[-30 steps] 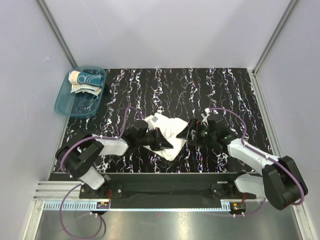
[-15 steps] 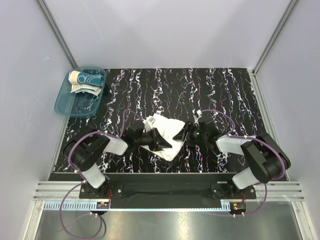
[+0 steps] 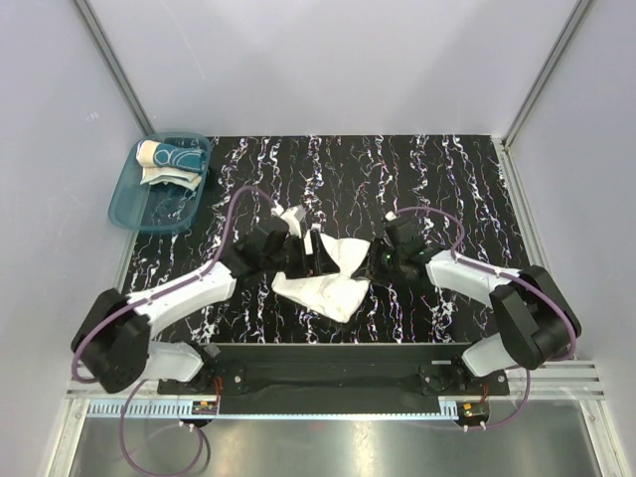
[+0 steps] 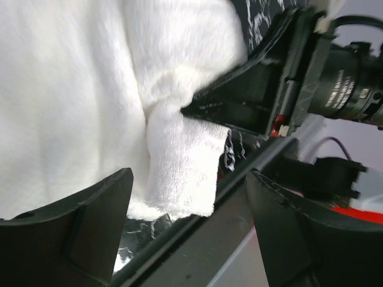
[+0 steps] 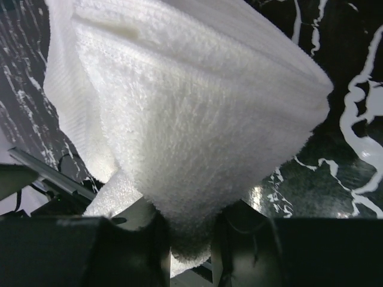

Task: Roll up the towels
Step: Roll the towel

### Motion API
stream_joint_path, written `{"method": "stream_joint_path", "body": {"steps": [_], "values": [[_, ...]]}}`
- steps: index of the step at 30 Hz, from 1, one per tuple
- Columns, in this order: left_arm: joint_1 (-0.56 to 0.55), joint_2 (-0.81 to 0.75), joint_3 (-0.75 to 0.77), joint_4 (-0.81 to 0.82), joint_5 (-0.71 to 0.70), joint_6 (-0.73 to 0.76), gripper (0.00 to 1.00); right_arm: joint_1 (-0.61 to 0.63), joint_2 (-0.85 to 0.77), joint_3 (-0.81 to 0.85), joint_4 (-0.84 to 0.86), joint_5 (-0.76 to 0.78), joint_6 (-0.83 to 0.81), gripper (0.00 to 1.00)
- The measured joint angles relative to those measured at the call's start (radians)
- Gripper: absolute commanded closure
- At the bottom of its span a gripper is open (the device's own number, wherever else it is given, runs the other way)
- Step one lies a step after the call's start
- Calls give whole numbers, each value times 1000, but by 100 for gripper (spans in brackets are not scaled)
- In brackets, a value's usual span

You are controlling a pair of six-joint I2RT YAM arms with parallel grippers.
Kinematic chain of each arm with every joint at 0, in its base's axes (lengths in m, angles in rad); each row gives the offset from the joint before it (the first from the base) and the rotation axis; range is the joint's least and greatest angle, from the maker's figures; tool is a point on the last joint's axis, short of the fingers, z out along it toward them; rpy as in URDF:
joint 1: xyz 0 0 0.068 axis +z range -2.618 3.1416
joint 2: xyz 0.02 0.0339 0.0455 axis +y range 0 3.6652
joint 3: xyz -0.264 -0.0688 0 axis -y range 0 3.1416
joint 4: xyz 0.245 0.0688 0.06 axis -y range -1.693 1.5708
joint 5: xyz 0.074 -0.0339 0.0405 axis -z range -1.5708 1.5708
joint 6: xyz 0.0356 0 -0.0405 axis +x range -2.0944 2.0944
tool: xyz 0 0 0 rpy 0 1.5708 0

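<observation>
The white towel lies crumpled on the black marbled table near the front middle. My left gripper is at the towel's left side and stands open; in the left wrist view its fingers flank a hanging fold of the white towel without pinching it. My right gripper is at the towel's right edge, shut on a bunched corner of the white towel between its fingertips. The smaller patterned towel lies in the tub at the back left.
A translucent teal tub sits at the table's back left corner. Grey walls enclose the table on three sides. The right arm's gripper body shows close behind the towel in the left wrist view.
My left gripper has opened and let go of the white towel, shifting slightly back. My right gripper has moved in to the towel's right edge and shut on it.
</observation>
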Motion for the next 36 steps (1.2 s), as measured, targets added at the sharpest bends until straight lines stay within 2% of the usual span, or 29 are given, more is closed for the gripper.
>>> {"method": "stream_joint_path", "body": {"steps": [3,6,12,18,25,29,30,34,36], "values": [[-84,-64,98,-159,-203,109,15,6,2,52,-117,24,-23,93],[-230,-94,178,-270,-409,204,14,22,16,112,-225,48,-42,94],[-492,-55,230,-334,-701,328,13,58,79,256,-415,101,-80,95],[-623,130,289,-333,-850,394,8,66,121,306,-488,115,-96,96],[-660,303,309,-304,-879,434,8,66,124,313,-520,115,-102,96],[-660,346,316,-301,-877,431,17,66,131,328,-540,117,-111,96],[-660,348,314,-299,-876,426,26,66,136,334,-545,116,-114,96],[-661,346,280,-254,-877,391,45,67,151,358,-570,114,-121,96],[-663,345,257,-225,-877,373,66,68,156,367,-579,109,-122,96]]}}
